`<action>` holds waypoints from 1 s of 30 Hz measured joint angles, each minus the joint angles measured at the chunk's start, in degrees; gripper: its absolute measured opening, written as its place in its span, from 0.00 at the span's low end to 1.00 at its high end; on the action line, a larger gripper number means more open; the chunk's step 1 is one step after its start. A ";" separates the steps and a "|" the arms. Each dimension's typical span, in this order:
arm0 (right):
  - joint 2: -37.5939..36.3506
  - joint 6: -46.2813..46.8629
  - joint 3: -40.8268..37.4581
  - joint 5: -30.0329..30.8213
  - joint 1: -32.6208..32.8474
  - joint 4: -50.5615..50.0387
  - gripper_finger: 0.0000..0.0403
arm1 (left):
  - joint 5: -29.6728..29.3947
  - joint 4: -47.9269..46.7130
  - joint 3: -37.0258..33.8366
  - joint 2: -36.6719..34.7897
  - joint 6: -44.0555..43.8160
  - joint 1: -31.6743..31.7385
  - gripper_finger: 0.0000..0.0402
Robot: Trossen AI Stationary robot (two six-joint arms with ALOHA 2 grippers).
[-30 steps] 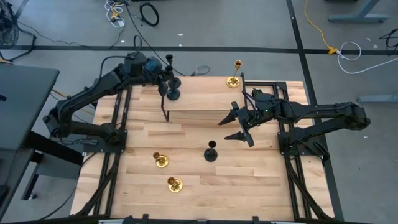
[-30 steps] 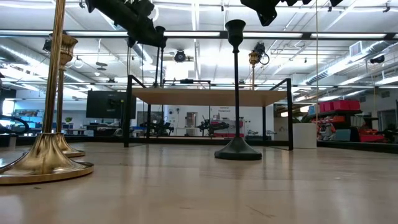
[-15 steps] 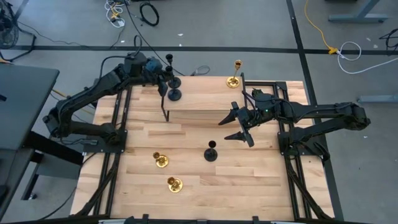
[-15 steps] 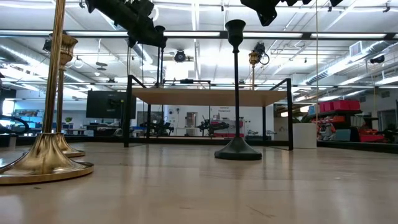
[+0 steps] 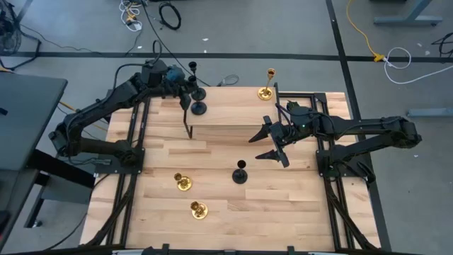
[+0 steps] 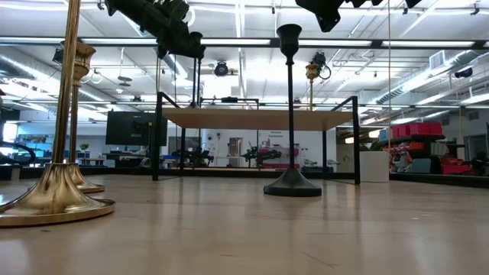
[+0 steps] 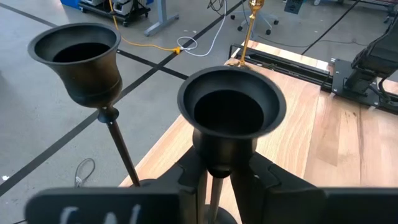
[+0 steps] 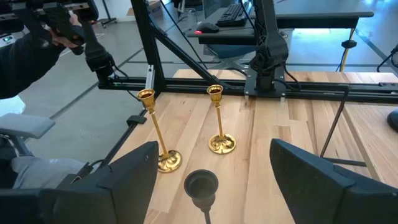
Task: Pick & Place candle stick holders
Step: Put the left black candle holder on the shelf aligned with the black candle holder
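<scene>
Candle stick holders number six on my wooden table [image 5: 212,212]. Two gold ones [image 5: 183,183] [image 5: 198,209] stand close together near the front left. A third gold holder [image 5: 266,92] stands at the far edge, right of centre. One black holder [image 5: 241,176] stands alone mid-table, just beyond my right gripper [image 5: 271,144].

The remaining two black holders are at the far left corner. One [image 7: 84,68] stands free, just beside the other. The second [image 7: 231,112] sits between the fingers [image 7: 186,180] of my left gripper [image 5: 191,92], its cup directly above them and its thin stem running down the gap. The fingers stand close on either side of the stem, but I cannot tell whether they press it.

My right gripper hovers above the table with its fingers [image 8: 130,171] spread wide and nothing between them. In its wrist view the lone black cup [image 8: 201,184] lies below the gap.
</scene>
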 joint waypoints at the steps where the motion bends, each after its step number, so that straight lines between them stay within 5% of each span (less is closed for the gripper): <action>1: 0.00 0.00 0.00 0.00 0.01 0.01 0.75 | 0.00 -0.01 0.00 0.00 0.01 0.00 0.18; 15: 0.02 0.00 0.00 0.00 0.00 -0.93 0.75 | -0.02 -0.22 0.00 -0.02 0.06 0.00 0.15; 30: 0.02 0.00 0.00 -0.01 0.02 -1.22 0.75 | -3.89 -1.84 0.00 -0.04 -0.27 -0.11 0.30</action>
